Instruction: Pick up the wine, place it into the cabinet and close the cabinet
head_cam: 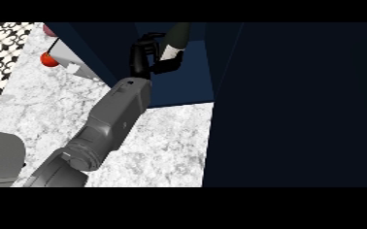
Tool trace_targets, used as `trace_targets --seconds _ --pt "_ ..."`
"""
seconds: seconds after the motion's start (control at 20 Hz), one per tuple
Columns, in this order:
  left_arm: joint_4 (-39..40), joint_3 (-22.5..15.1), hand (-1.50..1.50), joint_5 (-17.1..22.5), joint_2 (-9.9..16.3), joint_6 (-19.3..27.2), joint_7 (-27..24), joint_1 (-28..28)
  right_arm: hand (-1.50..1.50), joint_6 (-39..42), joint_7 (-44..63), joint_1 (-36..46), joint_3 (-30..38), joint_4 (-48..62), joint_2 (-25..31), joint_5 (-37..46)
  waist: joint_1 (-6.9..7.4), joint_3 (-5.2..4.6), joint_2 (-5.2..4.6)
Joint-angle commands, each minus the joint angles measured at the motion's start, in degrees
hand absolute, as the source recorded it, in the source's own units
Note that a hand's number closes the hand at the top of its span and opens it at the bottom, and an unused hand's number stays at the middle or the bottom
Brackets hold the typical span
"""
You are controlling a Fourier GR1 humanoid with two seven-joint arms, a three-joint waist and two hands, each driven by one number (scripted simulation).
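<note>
The wine bottle (174, 40), dark with a white label, stands tilted inside the dark blue cabinet (183, 85), near its back. My right hand (143, 58) reaches into the cabinet's opening from the lower left and is curled round the bottle's lower part, thumb on one side and fingers on the other. The cabinet door (287, 102) stands open as a broad dark panel filling the right of the view. Of my left arm only a grey forearm (8, 160) shows at the left edge; its hand is out of sight.
The marble counter (165, 145) runs below the cabinet. Left of the cabinet lie a red round object (49, 59) and a white box (68, 53). A patterned floor (14, 36) fills the top left corner.
</note>
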State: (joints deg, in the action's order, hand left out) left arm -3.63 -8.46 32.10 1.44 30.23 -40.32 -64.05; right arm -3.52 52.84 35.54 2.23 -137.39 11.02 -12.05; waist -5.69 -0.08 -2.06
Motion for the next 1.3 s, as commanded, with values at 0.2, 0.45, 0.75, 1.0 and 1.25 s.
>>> trace_targets --seconds 0.2,0.45,0.75,1.0,1.25 --pt "-1.01 4.19 1.5 4.01 -1.41 -6.67 -0.14 2.9 -1.5 -0.9 1.91 0.62 -0.47 -2.66 -0.66 -2.0 -1.39 -0.12 -0.08" --pt "-0.71 4.33 1.5 4.95 -1.43 -10.59 -1.23 6.94 -1.5 -0.49 0.92 0.74 0.01 -0.81 -1.36 -2.76 -1.53 -0.09 -0.11" --pt "-1.77 4.72 1.5 7.31 -1.43 -13.55 -2.83 9.84 -1.5 0.65 -1.06 0.61 -1.32 0.36 -2.35 -3.23 -2.95 -0.16 -0.28" --pt "-1.44 3.39 1.5 8.23 -1.44 -13.28 -3.54 12.58 -1.5 1.13 -1.58 0.77 -1.42 1.53 -2.59 -3.57 -4.75 -0.17 -0.34" --pt "-1.36 2.14 1.5 8.49 -1.43 -13.44 -5.38 15.38 -1.5 -0.23 -0.14 0.91 -1.06 -0.17 -2.82 -3.4 -4.11 -0.23 0.01"
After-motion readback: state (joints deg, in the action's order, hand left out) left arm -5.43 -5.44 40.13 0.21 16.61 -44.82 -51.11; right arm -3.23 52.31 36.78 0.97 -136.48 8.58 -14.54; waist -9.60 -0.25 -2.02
